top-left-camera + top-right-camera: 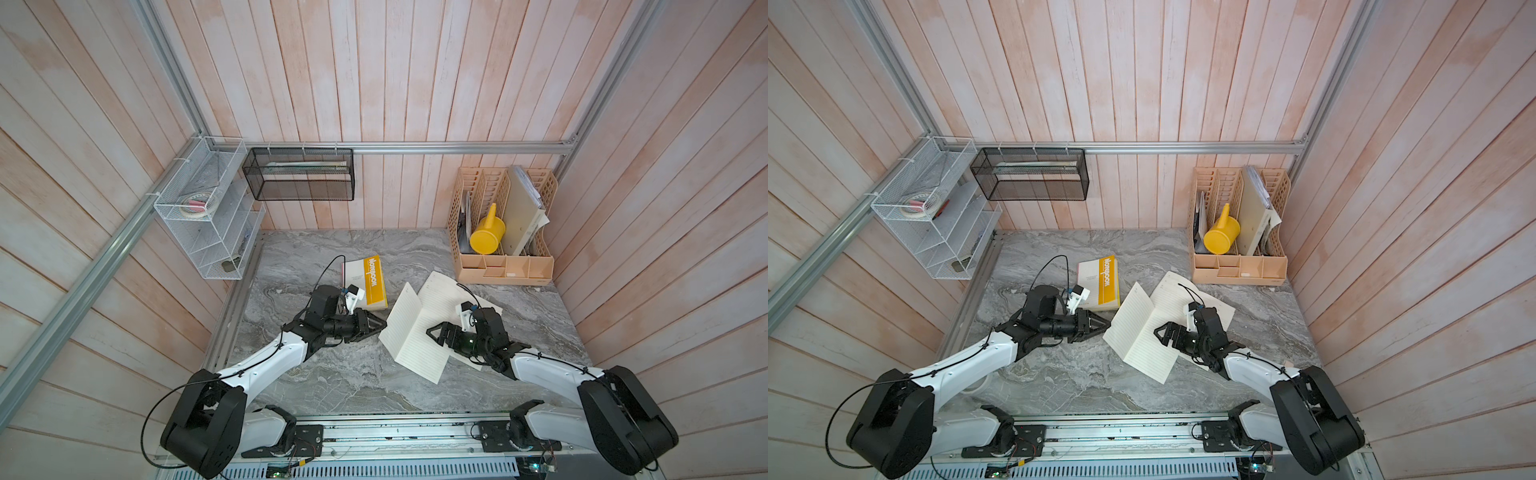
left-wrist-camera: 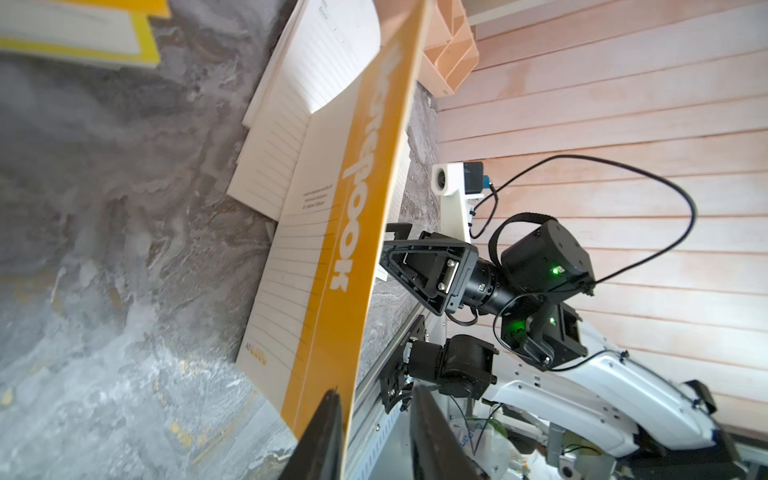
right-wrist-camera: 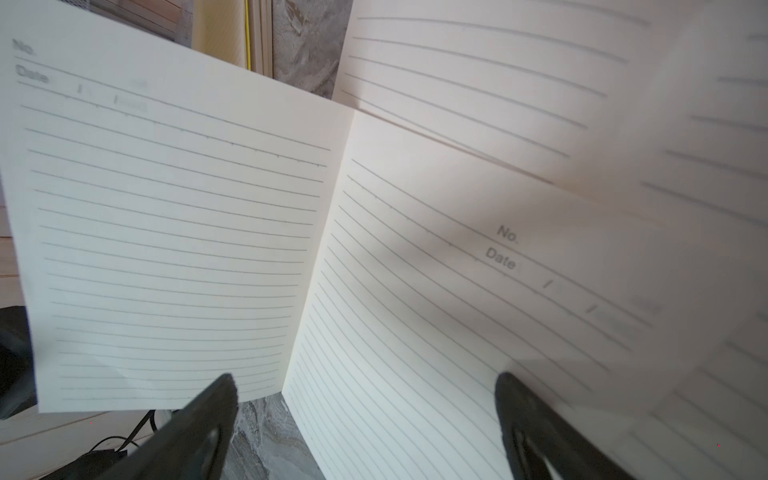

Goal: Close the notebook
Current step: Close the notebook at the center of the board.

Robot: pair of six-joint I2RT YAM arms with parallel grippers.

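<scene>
The notebook lies open on the marble table, right of the middle. Its left half stands raised at a steep angle, and lined pages lie flat to the right. My left gripper is at the outer edge of that raised half. In the left wrist view the yellow cover runs along the inner side of one finger, and the left gripper is open with a gap to the other finger. My right gripper hangs wide open over the lined pages, holding nothing.
A second, closed yellow-and-white notebook lies just behind my left gripper. A peach desk organiser with a yellow can stands at the back right. A white wire rack and a black mesh basket hang on the walls.
</scene>
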